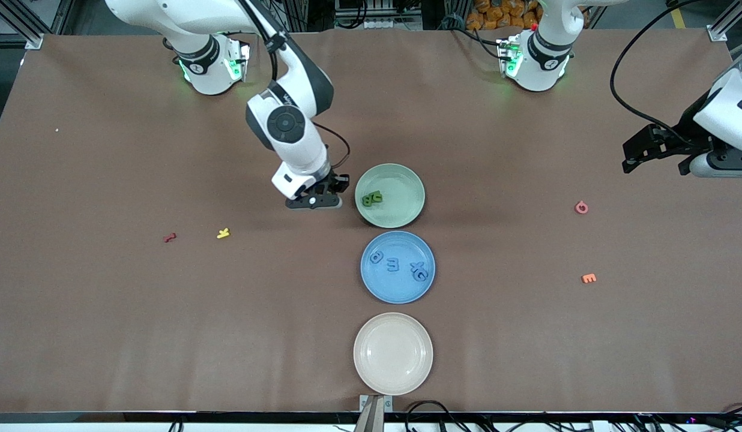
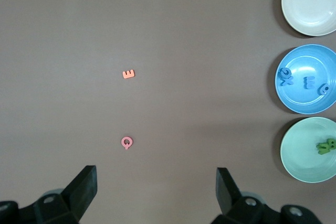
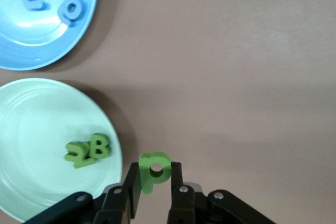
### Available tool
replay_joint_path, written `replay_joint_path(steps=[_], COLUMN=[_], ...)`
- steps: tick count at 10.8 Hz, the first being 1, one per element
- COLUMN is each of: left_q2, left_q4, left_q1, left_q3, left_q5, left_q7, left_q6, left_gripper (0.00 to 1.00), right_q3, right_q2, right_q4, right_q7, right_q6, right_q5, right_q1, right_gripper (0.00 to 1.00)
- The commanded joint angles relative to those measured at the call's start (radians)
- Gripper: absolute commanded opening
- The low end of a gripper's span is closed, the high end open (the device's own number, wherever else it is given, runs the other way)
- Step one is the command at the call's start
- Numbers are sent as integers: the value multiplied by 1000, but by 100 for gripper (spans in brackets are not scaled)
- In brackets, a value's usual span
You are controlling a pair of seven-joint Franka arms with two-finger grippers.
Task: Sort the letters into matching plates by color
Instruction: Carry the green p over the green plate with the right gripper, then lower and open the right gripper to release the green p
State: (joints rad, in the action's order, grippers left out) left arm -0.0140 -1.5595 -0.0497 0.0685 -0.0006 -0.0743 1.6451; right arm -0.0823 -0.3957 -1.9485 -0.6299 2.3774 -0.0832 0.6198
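Right gripper (image 3: 156, 182) pinches green letter (image 3: 154, 169), low, just beside green plate (image 1: 407, 213), not over it. You let go here, letter lands on table. Rim may knock it loose. Left gripper (image 2: 157, 195) wide, nothing in it, waiting near table end.

The front camera sits high across the table, facing both bases. Each wrist camera looks straight down. The left one hangs high, the right one much closer. All three catch the green plate (image 1: 390, 195) (image 2: 311, 150) (image 3: 39, 145) and blue plate (image 1: 398, 267) (image 2: 307, 80) (image 3: 44, 19).
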Motion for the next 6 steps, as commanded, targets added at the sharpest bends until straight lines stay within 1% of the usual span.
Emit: replay_joint_path(steps=[1, 6], left_q2=[-7, -3], left_q4=[16, 16], left_q1=[34, 54], left_q3=[-2, -2], left_q5=[19, 16], left_q7=[10, 10], left_q6=[-10, -10], left_gripper=[100, 100], right_q3=[6, 10], right_q2=[-112, -231], right_q4=[133, 268], right_q7=[-138, -304], right_q6=[-14, -6], right_q5=[3, 2], right_q1=[67, 148], right_gripper=[0, 0])
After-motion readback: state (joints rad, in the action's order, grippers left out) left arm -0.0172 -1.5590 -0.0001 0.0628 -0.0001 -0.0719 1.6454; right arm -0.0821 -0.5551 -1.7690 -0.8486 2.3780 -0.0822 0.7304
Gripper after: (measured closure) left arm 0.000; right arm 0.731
